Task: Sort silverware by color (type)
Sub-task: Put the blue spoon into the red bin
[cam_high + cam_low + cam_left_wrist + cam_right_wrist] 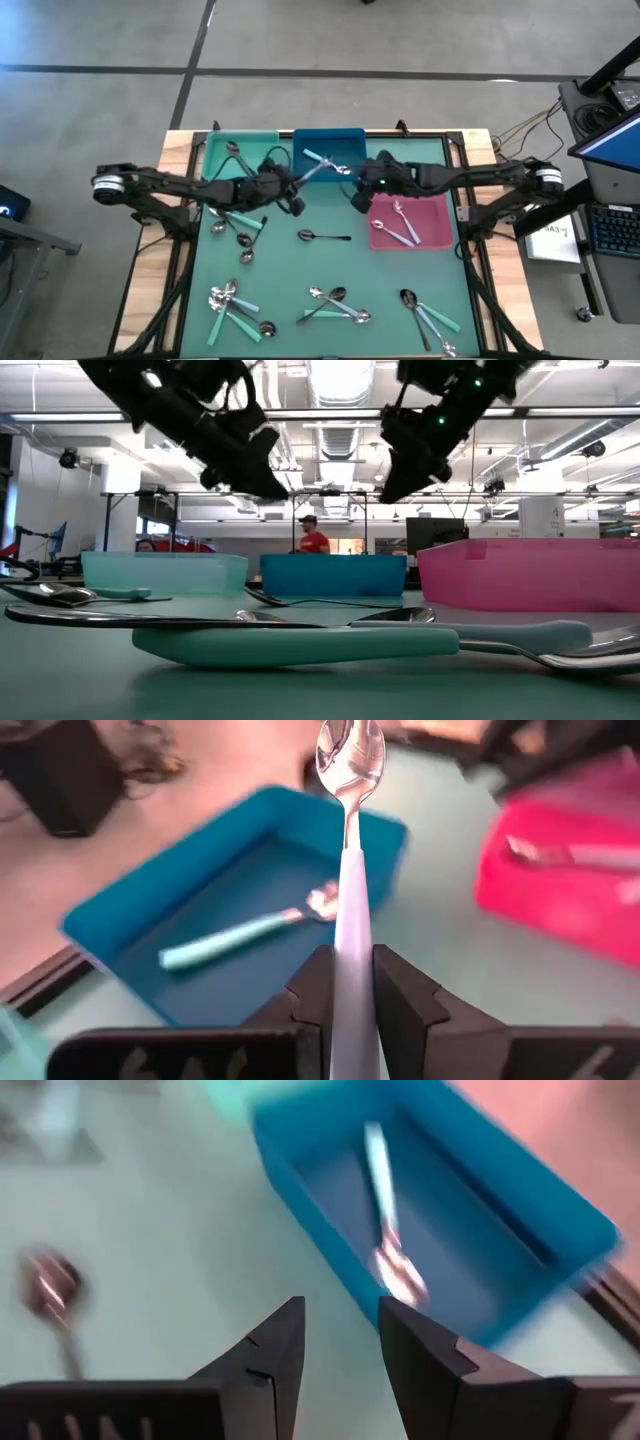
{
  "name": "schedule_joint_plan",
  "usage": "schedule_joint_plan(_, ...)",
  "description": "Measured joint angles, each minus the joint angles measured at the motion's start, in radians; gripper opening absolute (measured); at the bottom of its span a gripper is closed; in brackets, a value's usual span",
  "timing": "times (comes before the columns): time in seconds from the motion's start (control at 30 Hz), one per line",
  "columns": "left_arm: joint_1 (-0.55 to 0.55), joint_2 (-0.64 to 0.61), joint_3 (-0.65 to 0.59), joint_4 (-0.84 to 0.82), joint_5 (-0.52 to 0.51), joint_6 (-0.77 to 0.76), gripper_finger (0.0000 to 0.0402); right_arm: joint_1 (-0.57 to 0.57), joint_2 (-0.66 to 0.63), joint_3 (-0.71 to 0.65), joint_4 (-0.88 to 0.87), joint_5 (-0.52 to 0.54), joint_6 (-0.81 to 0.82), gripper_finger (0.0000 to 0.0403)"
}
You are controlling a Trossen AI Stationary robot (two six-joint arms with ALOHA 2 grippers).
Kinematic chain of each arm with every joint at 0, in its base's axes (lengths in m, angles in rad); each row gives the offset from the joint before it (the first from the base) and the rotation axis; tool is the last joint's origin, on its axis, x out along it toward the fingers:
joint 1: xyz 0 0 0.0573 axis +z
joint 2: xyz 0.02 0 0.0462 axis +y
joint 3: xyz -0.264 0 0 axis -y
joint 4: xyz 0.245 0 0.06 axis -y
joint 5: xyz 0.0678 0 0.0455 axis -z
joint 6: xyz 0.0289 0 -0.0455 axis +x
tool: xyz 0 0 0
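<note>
My left gripper [348, 982] is shut on a spoon with a pale lavender-blue handle [322, 174], held in the air at the near edge of the blue bin [345, 138]. A turquoise-handled spoon [250, 930] lies on that bin's floor. My right gripper [340, 1342] hovers open just right of the left one, near the pink bin [432, 232], with nothing between its fingers. The teal bin [215, 150] holds a dark spoon [236, 154]. Silver spoons [402, 226] lie in the pink bin. My left gripper pinches the spoon's plastic handle [352, 935] between its two fingers. The handle runs along the fingers and sticks out past their tips, with the shiny bowl [350, 758] foremost. The fingers come from the table's left, slanting a little downward. The spoon is lifted clear of mat and bin.
Loose spoons lie on the green mat: a dark one at the middle [325, 237], a group below the left arm [240, 225], and heaps along the near edge [235, 305], [335, 305], [428, 316]. The three bins line the far half.
</note>
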Motion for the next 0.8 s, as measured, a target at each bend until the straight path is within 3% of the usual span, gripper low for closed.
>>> schedule_joint_plan(0.17,-0.001,0.01,-0.006,0.159,-0.025,-0.038,0.0032,-0.001,-0.016,-0.194,0.573,-0.052,0.032,0.0118)
schedule_joint_plan(0.3,-0.001,0.041,-0.006,0.249,-0.023,-0.038,0.0032,-0.016,0.012,-0.248,0.819,-0.053,0.057,0.0118)
schedule_joint_plan(0.43,-0.001,0.084,0.002,0.324,-0.023,-0.052,0.0032,-0.045,0.034,-0.242,0.848,-0.063,0.074,0.0123)
schedule_joint_plan(0.6,-0.002,0.145,0.031,0.395,-0.01,-0.054,0.0032,-0.076,0.069,-0.214,0.837,-0.186,0.113,0.0154)
schedule_joint_plan(0.8,-0.003,0.191,0.059,0.395,-0.011,-0.059,0.0032,-0.077,0.108,-0.172,0.846,-0.183,0.123,0.0195)
